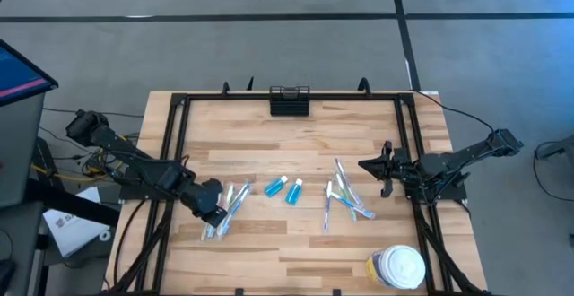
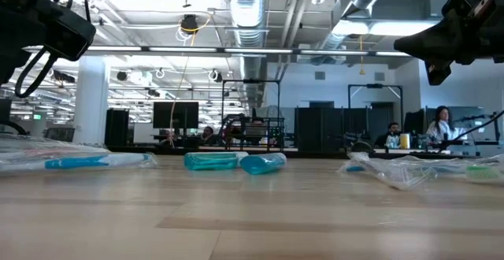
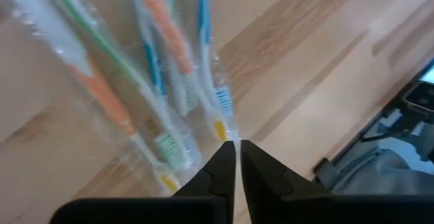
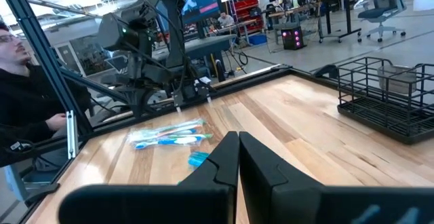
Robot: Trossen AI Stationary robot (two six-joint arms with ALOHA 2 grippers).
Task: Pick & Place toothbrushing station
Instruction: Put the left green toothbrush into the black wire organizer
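Left gripper [image 1: 218, 215] sits low over the tabletop [image 1: 296, 143], right at the wrapped toothbrush bundle [image 1: 226, 208]. From my left wrist view the fingers [image 3: 220, 170] look nearly together with only a thin slit between them, the tips at the edge of the clear wrapper; I cannot tell whether they pinch the plastic or just touch it. The brushes in that bundle show orange, green and blue handles.

Right gripper [image 1: 363, 165] is clenched and empty, raised above the tabletop, its fingers [image 4: 224, 159] pressed together in its wrist view. A second pile of wrapped toothbrushes [image 1: 345, 199] lies just beside and below it in the high view.

Two small blue bottles [image 1: 284, 188] lie on their sides between the two grippers, nearer the left gripper's bundle than the right gripper's pile.

The toothbrushing station [image 1: 290, 101], a black wire caddy, stands at the far edge of the tabletop, well apart from both grippers and roughly midway between them. It appears empty in the right wrist view [image 4: 390, 95].

A white-lidded jar with a yellow label [image 1: 397, 266] stands at the near edge, on the right gripper's side.

A person in dark clothing [image 4: 27, 108] sits beyond the tabletop edge.
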